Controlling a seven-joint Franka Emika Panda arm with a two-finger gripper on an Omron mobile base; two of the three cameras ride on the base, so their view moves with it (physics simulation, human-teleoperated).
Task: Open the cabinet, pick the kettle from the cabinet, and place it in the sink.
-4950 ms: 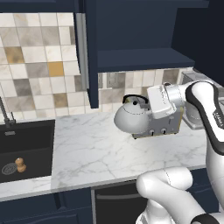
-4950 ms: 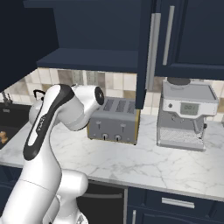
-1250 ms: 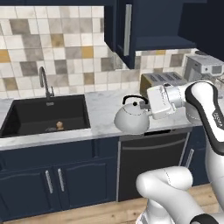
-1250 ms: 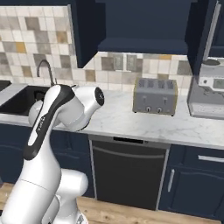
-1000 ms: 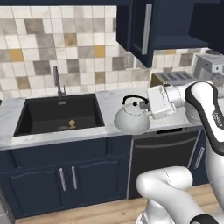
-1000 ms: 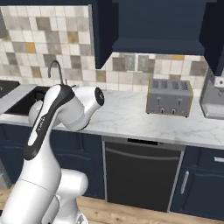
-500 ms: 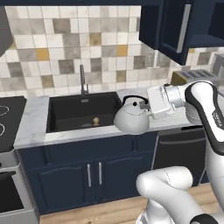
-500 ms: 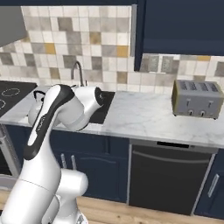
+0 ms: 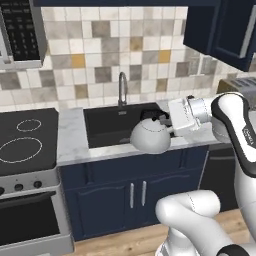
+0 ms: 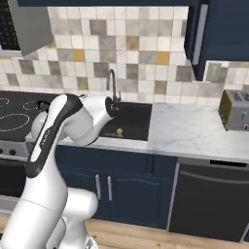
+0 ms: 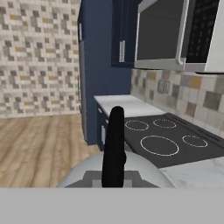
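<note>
Two-finger gripper [image 9: 169, 126] on white arm: clamped nearly shut on the thin black arched handle [image 11: 114, 146] of the small squat dome-shaped silver-white kettle [image 9: 151, 135]. Handle seen running up the middle of the hand view, kettle's pale dome just below it.

Kettle: carried clear of every surface, hanging at the front edge of the black rectangular sink [image 9: 112, 125], over its right front part as judged from the left base view. Not yet inside the basin.

Sink: dark curved gooseneck faucet [image 9: 121, 89] at its back rim; small round drain [image 10: 119, 131] visible in the basin floor in the right base view. White marble counter [image 10: 194, 131] to its right, bearing the boxy silver toaster [image 10: 235, 109].

Change over the last seconds: whole scene shifted across both base views, so base driven sideways along the counter, not the things moved. Five seconds back, kettle held over bare marble beside the toaster; since then sink brought steadily nearer, now squarely ahead. Black glass stovetop with white rings [image 9: 25, 140] and microwave [image 9: 20, 32] newly in frame at left. Grip on the kettle unchanged throughout.

Dark navy wall cabinet with long silver bar handle [image 10: 219, 34]: now off to the right, well apart from the kettle.

Meaning for the task: opening and picking judged done, transport nearly done. Remaining, by judgement: reach forward over the basin, lower, release.
</note>
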